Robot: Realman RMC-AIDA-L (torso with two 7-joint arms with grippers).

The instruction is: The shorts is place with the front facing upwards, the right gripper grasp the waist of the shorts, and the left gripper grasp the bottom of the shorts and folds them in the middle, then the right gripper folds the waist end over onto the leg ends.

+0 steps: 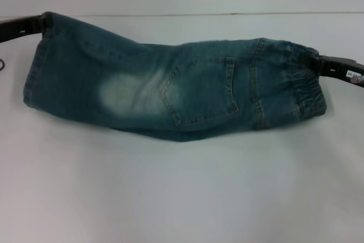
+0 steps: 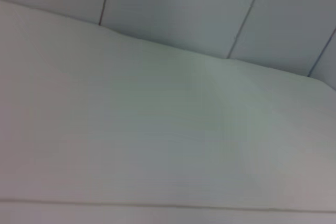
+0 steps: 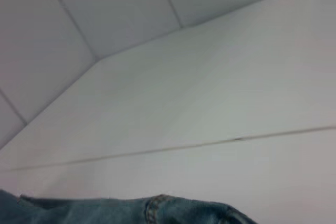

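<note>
The blue-green denim shorts are stretched out between my two grippers in the head view, doubled lengthwise, with a pale faded patch and a pocket showing. They sag in the middle. The left gripper is shut on the upper corner of the hemmed bottom of the shorts, where the leg ends lie. On the other side, the right gripper is shut on the gathered elastic waist. A strip of denim, the shorts, shows in the right wrist view. The left wrist view shows no cloth.
A white table spreads under and in front of the shorts. Its back edge meets a pale panelled wall.
</note>
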